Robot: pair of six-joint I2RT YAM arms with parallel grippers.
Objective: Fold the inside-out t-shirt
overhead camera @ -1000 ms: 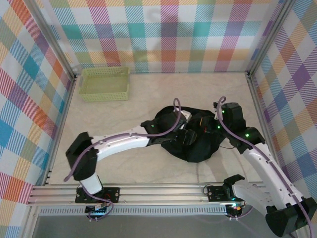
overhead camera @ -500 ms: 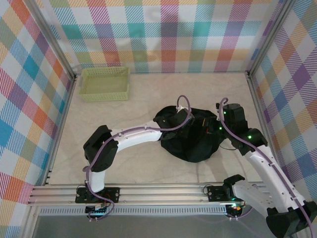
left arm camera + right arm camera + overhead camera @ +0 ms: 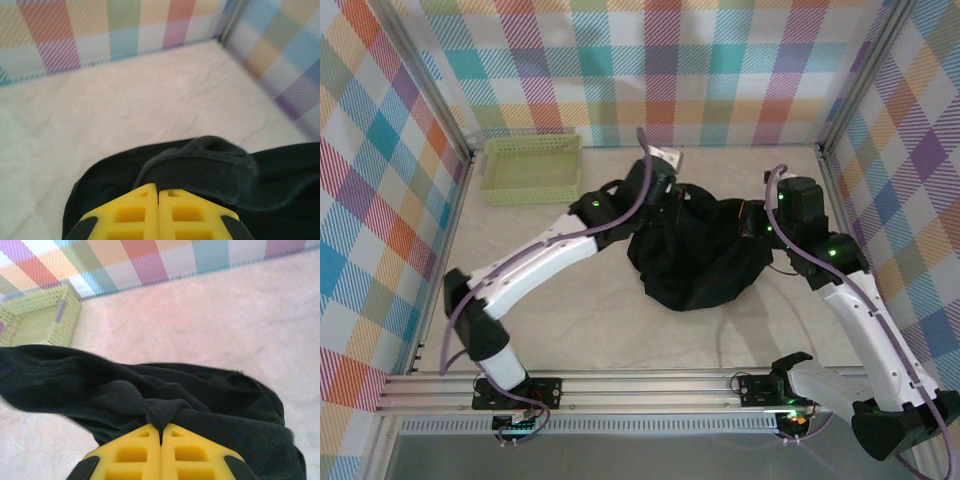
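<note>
The inside-out t-shirt (image 3: 705, 260), plain black cloth, hangs above the table right of centre, stretched between both arms. My left gripper (image 3: 672, 195) is at its upper left corner. In the left wrist view its yellow fingers (image 3: 131, 212) are shut on a ribbed hem of the t-shirt (image 3: 200, 175). My right gripper (image 3: 752, 222) is at the cloth's upper right. The right wrist view has its yellow fingers (image 3: 190, 452) shut on a pinched fold of the t-shirt (image 3: 160, 412), with cloth spreading left and right.
A pale green lattice basket (image 3: 532, 168) stands at the back left by the plaid wall, also seen as the basket (image 3: 35, 320) in the right wrist view. Metal frame posts (image 3: 840, 200) edge the table. Bare pale tabletop (image 3: 560, 320) lies in front of the cloth.
My left gripper closed on the shirt's hem and moved toward the back, pulling the cloth up and left. The right gripper stayed shut and shifted slightly back.
</note>
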